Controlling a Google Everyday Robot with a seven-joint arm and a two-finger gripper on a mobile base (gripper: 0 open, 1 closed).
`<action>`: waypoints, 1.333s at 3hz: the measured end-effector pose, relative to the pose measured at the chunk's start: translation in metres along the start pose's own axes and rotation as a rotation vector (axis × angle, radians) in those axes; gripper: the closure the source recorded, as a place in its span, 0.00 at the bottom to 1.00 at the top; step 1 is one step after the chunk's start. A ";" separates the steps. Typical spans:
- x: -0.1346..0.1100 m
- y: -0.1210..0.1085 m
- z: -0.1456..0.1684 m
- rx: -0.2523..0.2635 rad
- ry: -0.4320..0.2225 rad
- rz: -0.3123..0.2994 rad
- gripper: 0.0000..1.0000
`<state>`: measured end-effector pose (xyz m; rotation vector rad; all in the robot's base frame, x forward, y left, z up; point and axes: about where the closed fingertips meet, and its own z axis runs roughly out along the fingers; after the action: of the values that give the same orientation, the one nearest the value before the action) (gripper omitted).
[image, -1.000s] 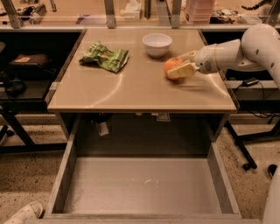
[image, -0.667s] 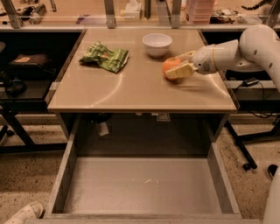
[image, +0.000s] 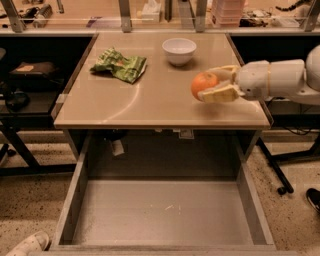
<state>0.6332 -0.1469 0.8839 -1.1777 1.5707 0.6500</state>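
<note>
The gripper (image: 207, 84) seemingly clasps the orange (image: 201, 81) over the table's (image: 150, 100) right side.

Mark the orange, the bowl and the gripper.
orange (image: 199, 83): camera view, its bare left side.
bowl (image: 179, 52): camera view, its front wall.
gripper (image: 206, 84): camera view, midway between its fingertips, shut on the orange over the table (image: 150, 100) at its right side.
</note>
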 end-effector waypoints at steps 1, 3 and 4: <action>0.013 0.045 -0.044 0.028 0.009 -0.077 1.00; 0.072 0.141 -0.065 0.051 0.162 -0.204 1.00; 0.113 0.181 -0.031 0.007 0.210 -0.175 1.00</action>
<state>0.4554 -0.1465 0.7617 -1.3964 1.6177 0.4168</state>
